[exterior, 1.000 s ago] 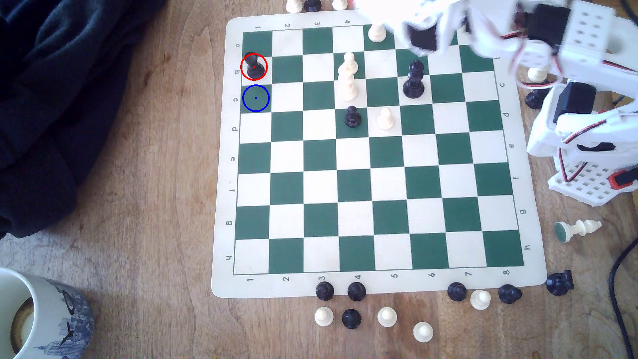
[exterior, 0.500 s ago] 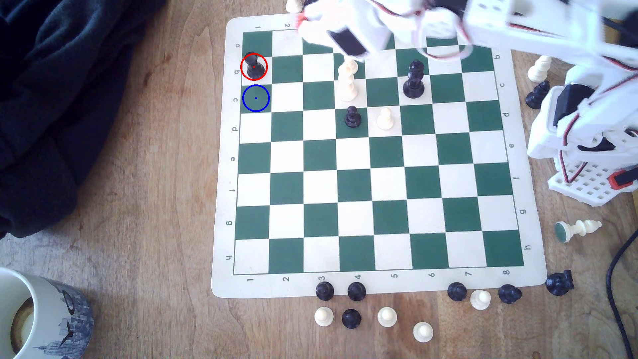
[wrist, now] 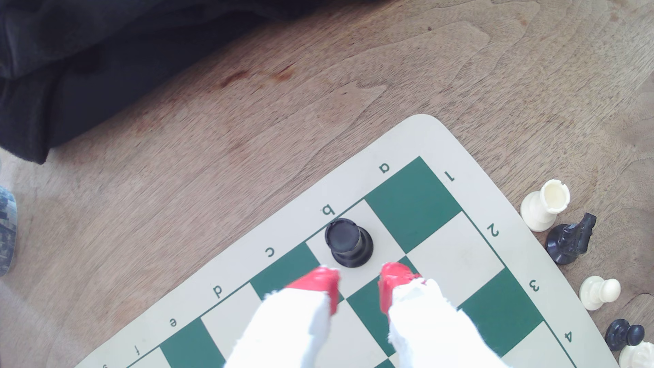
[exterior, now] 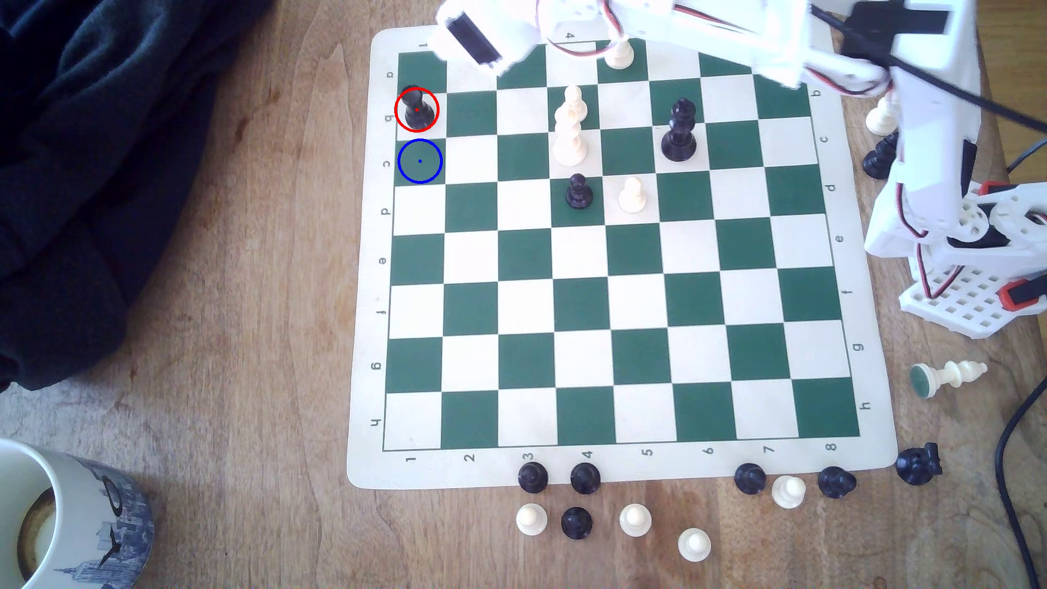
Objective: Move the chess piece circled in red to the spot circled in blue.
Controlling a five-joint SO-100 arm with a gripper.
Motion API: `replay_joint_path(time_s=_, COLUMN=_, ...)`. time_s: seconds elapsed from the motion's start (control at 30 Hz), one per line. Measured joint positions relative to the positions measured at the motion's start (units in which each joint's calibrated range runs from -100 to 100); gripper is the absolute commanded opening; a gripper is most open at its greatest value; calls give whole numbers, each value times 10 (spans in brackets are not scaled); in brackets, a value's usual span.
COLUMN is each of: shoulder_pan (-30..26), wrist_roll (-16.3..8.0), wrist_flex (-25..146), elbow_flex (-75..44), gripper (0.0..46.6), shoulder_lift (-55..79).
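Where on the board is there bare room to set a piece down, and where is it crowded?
Rows e to h of the board are bare. The blue-ringed green square is free, directly below the black piece in the exterior view. Crowded: the white pieces, black king and two pawns.

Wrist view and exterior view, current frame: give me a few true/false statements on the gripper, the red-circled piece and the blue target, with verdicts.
1. The gripper is open, with nothing between its red fingertips. True.
2. The chess piece circled in red lies toppled on its side. False: it stands upright on its cream square.
3. The spot circled in blue has no piece on it. True.
4. The blue-ringed square is cream. False: it is dark green.
5. The black king stands on the square beside the red-circled piece. False: it is several files away, toward the exterior view's right.
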Motion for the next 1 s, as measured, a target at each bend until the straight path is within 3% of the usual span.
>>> replay_joint_path(time_s=0.13, shoulder_pan=3, wrist_roll=-6, wrist_flex=-1, elbow_flex=-27, gripper=161, shoulder_lift=32)
replay_joint_path(time_s=0.4, shoulder_pan=1, wrist_roll=-8, wrist_flex=-26, elbow_flex=-35, gripper=168, shoulder_lift=75)
replay_joint_path(time_s=1.0, shoulder_pan=-7, wrist_roll=19, wrist_flex=-104, elbow_flex=-50, gripper=180, shoulder_lift=165)
